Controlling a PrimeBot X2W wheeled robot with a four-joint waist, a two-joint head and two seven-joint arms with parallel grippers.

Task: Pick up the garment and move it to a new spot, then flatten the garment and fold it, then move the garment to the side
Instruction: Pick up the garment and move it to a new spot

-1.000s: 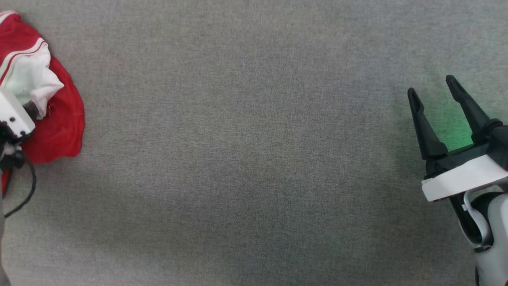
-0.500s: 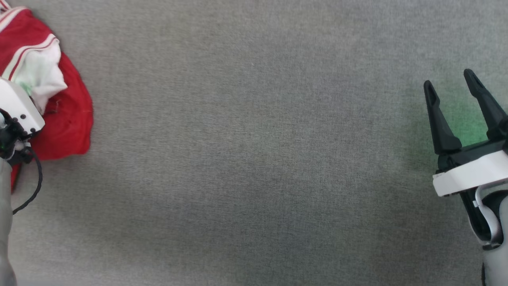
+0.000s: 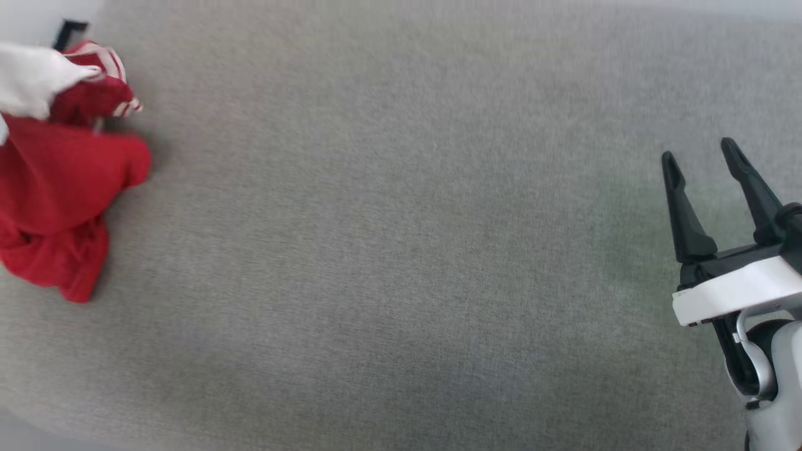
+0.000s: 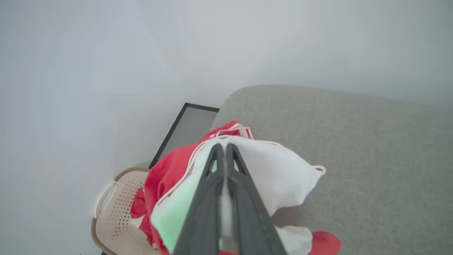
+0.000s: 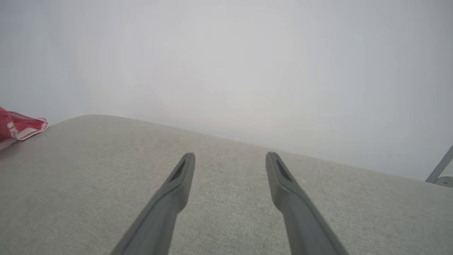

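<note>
The garment point(image 3: 62, 188) is a bunched red shirt with white parts and striped trim, at the far left of the grey cloth surface point(image 3: 401, 250) in the head view. In the left wrist view my left gripper point(image 4: 223, 148) is shut on a white fold of the garment point(image 4: 283, 173), and red cloth hangs below and to the left of the fingers. My right gripper point(image 3: 698, 150) stands open at the far right, far from the garment, with nothing between its fingers point(image 5: 230, 155). A striped red edge of the garment point(image 5: 21, 125) shows at the left of the right wrist view.
A beige perforated basket point(image 4: 113, 212) sits below the surface's rounded corner, with a dark-framed panel point(image 4: 187, 124) behind it. A pale wall runs behind the surface. A thin metal leg point(image 5: 440, 166) stands off the far right end.
The left gripper has shut on the garment's white fold and raised it, so the cloth now hangs bunched. The left wrist housing has left the head view. The head camera has shifted.
</note>
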